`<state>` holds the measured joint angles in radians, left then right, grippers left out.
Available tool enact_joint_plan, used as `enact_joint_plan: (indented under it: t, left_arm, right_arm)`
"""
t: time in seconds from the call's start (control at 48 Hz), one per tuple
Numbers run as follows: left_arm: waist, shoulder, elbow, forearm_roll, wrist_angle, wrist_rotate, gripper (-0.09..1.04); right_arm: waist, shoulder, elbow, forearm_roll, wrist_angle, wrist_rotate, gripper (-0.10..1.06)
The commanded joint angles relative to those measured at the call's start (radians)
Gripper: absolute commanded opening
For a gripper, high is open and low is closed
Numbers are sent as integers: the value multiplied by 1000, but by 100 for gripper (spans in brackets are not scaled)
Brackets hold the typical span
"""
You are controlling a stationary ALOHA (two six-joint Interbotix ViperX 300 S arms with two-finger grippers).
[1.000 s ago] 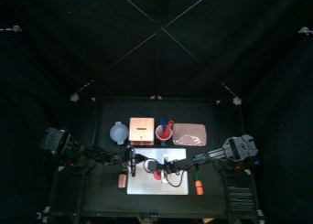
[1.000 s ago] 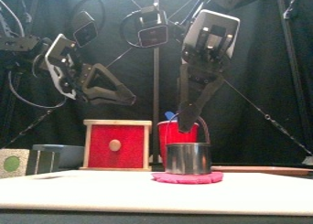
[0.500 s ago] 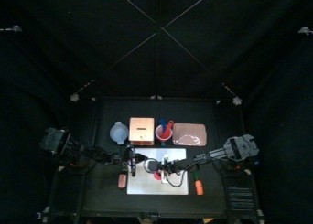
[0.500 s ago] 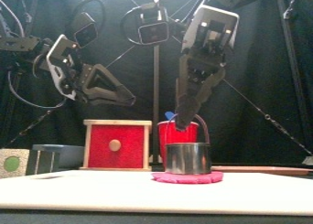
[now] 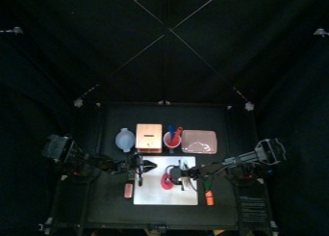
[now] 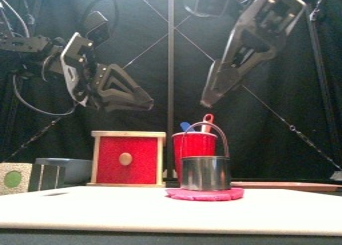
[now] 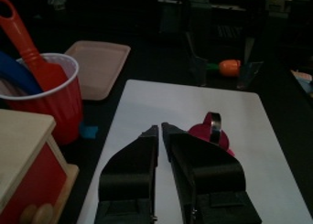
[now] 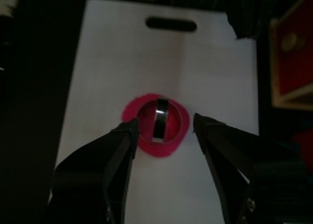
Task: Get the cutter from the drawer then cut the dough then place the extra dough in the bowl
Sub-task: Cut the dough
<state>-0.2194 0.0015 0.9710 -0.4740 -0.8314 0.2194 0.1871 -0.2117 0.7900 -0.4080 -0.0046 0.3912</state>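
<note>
At the back left of the tabletop (image 5: 110, 115) sits the bowl (image 5: 125, 137). It is too small to see what is inside. Just right of it stands the box (image 6: 127, 159), with its red drawer front facing the front. The left end effector (image 7: 162, 129) hangs over the left part of the board (image 8: 123, 54). Its jaws are slightly apart and hold nothing. Right of the box, behind the board, stands the cup (image 6: 197, 147). A blue knife (image 7: 11, 72) and a red spatula (image 7: 27, 45) stick up out of it. The cutter (image 8: 160, 118) stands on the pink dough (image 8: 145, 141), and the dough lies flat near the middle of the board. The right end effector (image 8: 166, 121) hangs high over the cutter with its jaws spread wide, touching nothing. Right of the cup, at the back, lies the pink tray (image 5: 201, 140).
</note>
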Motion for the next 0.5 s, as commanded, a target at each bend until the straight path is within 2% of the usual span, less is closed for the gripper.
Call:
enact_joint_plan:
  t: [0.021, 0.083, 0.292, 0.5]
  left_arm:
    - [-8, 17, -40, 28, -54, 5, 54]
    - [-15, 35, -44, 49, -83, 3, 54]
    - [-63, 144, -77, 87, -156, -3, 56]
    - [-101, 232, -133, 87, -160, -3, 63]
  right_arm:
    - [-32, -32, 63, 25, -155, 0, 85]
    - [-46, -20, 109, 51, -232, -17, 85]
    - [-97, 63, 178, 98, -393, -20, 85]
    - [-97, 135, 199, 193, -491, -29, 85]
